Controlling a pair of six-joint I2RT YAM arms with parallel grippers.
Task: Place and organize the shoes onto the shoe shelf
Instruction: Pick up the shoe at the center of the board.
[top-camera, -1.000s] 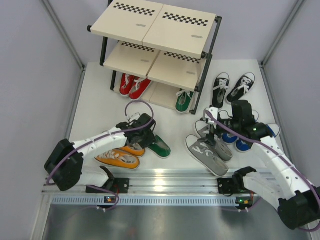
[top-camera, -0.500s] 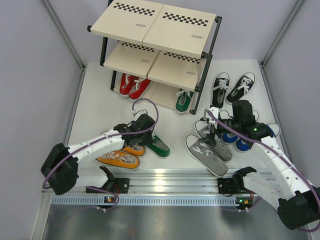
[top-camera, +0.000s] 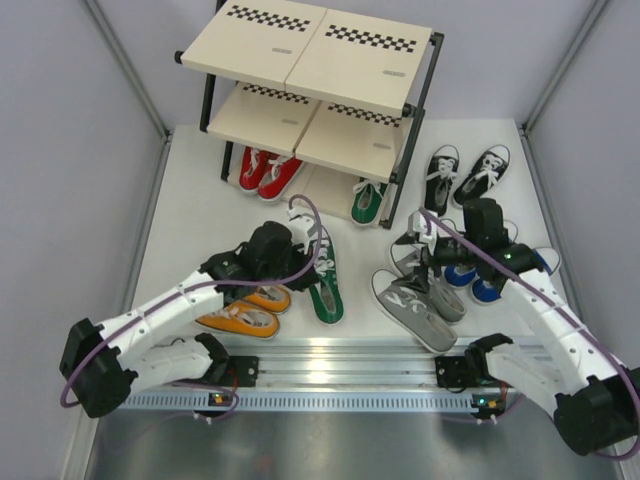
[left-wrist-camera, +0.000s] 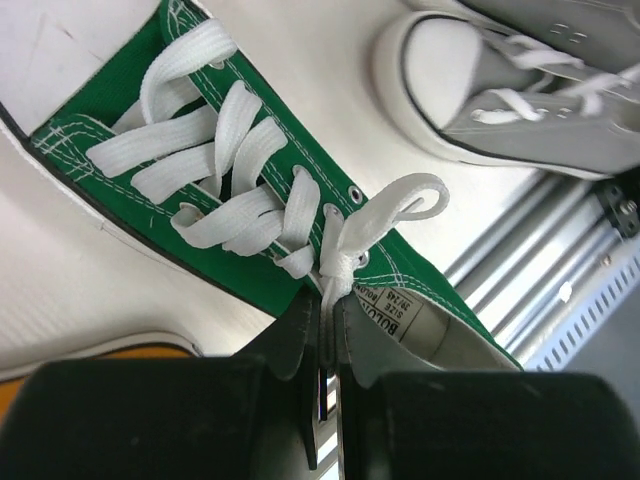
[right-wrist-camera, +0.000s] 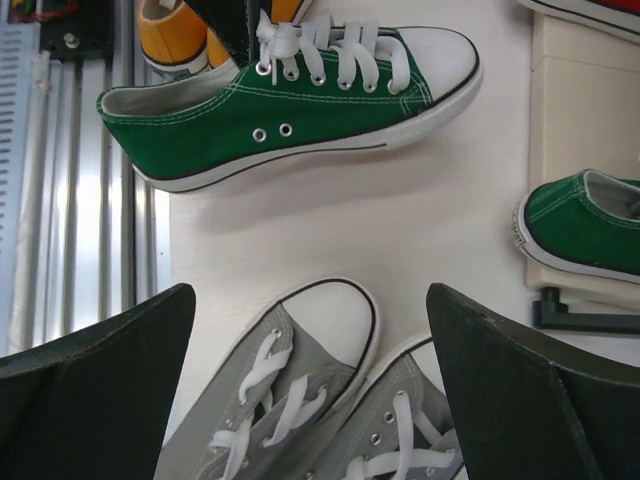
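Pinching the green canvas sneaker (top-camera: 328, 285) above the bench (top-camera: 200, 200), the left pincer (left-wrist-camera: 322, 320) has turned its toe toward the beige wooden shoe shelf (top-camera: 300, 45), ready to go in; the right pincer (right-wrist-camera: 310, 390) is wide.

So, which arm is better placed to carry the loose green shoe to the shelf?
Left. The left gripper is shut on the green shoe at its laces. The right gripper hangs open over the grey shoes, holding nothing.
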